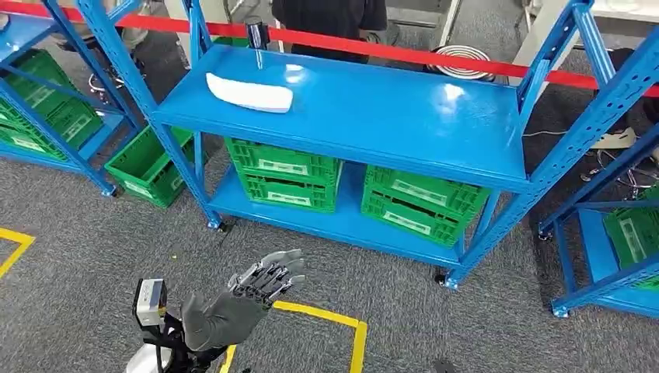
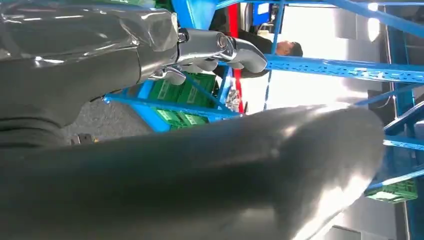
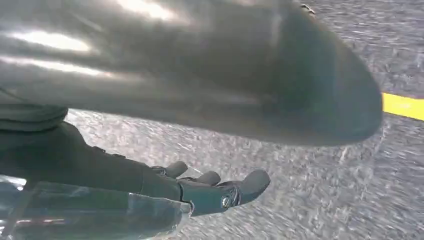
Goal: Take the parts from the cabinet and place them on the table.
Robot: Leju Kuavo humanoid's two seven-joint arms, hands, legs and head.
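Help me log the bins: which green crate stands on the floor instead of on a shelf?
The green crate left of the middle blue rack rests tilted on the grey carpet; the others sit on shelves.

Readable text: none in any view.
Crate labels: pale label strips on green crates [image 1: 284, 172] under blue rack [image 1: 350, 116], print too small to read.
Far-left crates: green crates [image 1: 47, 109], pale patches on fronts, illegible.
Wrist module: white box [image 1: 149, 301] by left hand [image 1: 241, 299], no legible marking.
Floor: yellow tape lines [image 1: 342, 322], plain, no lettering.
Barrier: red tape [image 1: 388, 50] behind rack, no print visible.
Left wrist view: blue beam [image 2: 345, 70] w/ faint embossed pattern, can't read.
Right wrist view: yellow line [image 3: 402, 106] on carpet, blurred, no text.
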